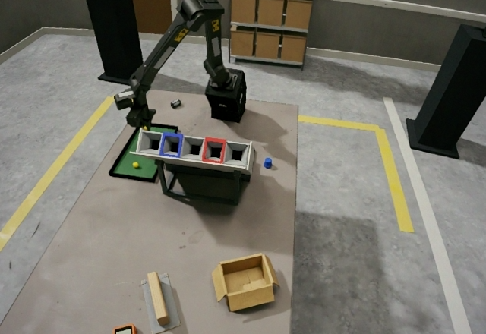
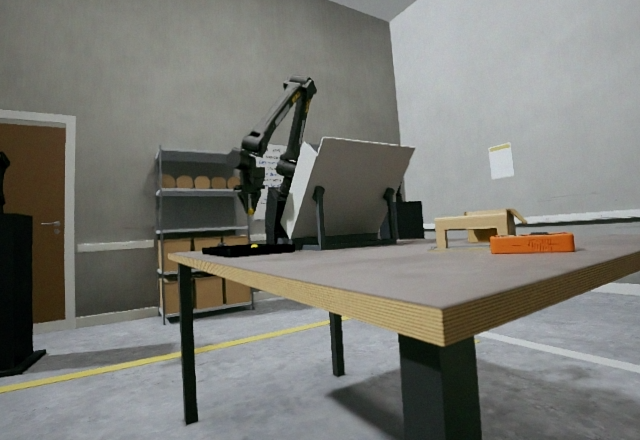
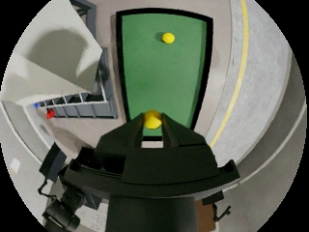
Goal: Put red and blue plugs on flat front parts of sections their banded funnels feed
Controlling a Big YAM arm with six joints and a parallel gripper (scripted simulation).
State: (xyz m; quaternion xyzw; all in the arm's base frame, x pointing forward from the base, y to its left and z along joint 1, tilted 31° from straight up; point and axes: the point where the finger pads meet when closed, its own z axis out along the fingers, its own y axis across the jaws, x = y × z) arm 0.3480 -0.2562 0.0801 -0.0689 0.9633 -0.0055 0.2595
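My gripper (image 1: 145, 127) (image 2: 250, 211) (image 3: 153, 116) is shut on a yellow marble and holds it above the robot-side end of the green tray (image 1: 146, 171) (image 2: 222, 250) (image 3: 159, 72). Another yellow marble (image 1: 135, 165) (image 2: 254, 245) (image 3: 168, 38) lies in the tray. The blue-banded funnel (image 1: 162, 144) is second from the left in the top view; the red-banded funnel (image 1: 213, 161) is fourth. The red plug (image 3: 50, 114) is at the far end of the row of sections (image 3: 92, 110). The blue plug (image 1: 267, 162) (image 3: 36, 105) stands on the table past that end. The pipes are hidden.
The slanted board (image 2: 361, 182) on its dark stand (image 1: 199, 198) rises beside the tray, close to my gripper. A small dark cylinder (image 1: 175, 103) lies near the arm's base. A cardboard box (image 1: 249, 300), a wooden bar (image 1: 157, 299) and an orange device (image 2: 532, 244) are farther off.
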